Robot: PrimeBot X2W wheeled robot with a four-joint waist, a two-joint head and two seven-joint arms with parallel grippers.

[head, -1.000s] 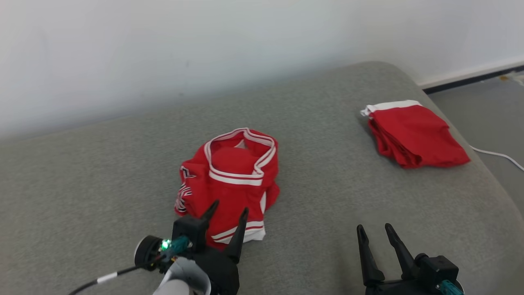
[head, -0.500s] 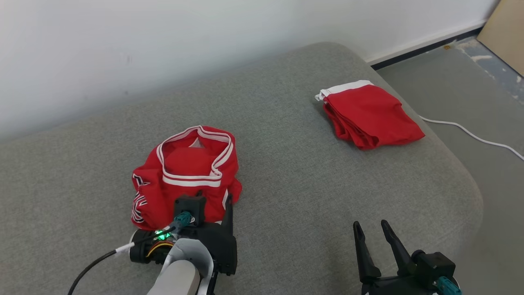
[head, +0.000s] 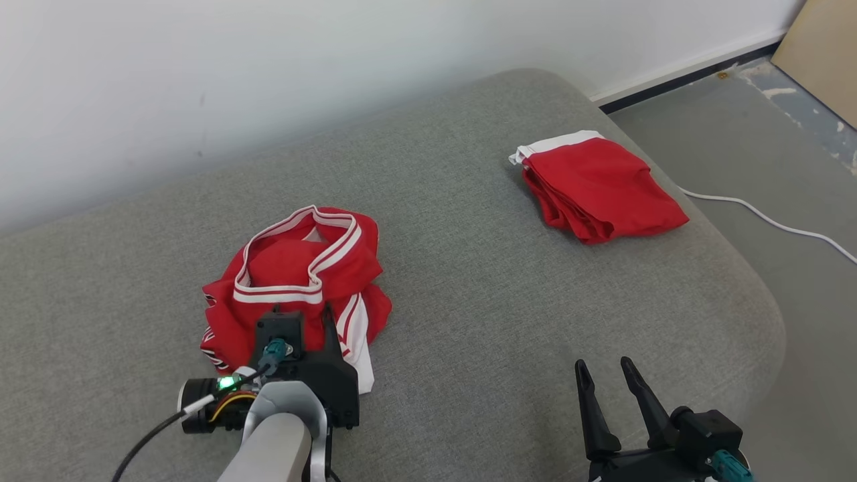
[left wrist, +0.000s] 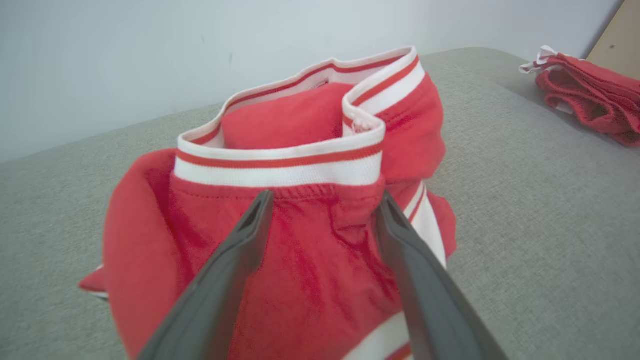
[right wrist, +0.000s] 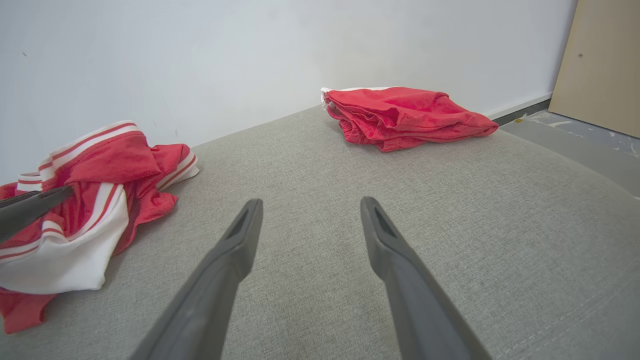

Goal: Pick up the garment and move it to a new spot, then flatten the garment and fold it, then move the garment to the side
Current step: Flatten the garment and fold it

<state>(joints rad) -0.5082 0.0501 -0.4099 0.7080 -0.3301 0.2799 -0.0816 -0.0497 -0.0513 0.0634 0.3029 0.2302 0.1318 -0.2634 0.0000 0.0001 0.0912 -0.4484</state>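
The garment (head: 294,268) is a crumpled red piece with white-striped bands, lying left of centre on the grey cushion (head: 469,301). My left gripper (head: 302,316) is open and pushed down into its near side. In the left wrist view, both fingers of my left gripper (left wrist: 324,197) straddle a fold of the garment (left wrist: 300,115) just below its striped band. My right gripper (head: 602,365) stands open above bare cushion at the lower right. The right wrist view has my right gripper (right wrist: 311,202) with nothing between its fingers and the garment (right wrist: 100,165) off to its left.
A second red cloth (head: 602,184), folded, lies near the cushion's far right edge. Beyond that edge the floor carries a white cable (head: 770,217), and a wooden board (head: 823,47) leans at the far right. A pale wall runs behind the cushion.
The camera has swung right. My left gripper has pushed forward onto the garment's near side, and the cloth has bunched up with its band buckled. My right gripper has moved a little to the right.
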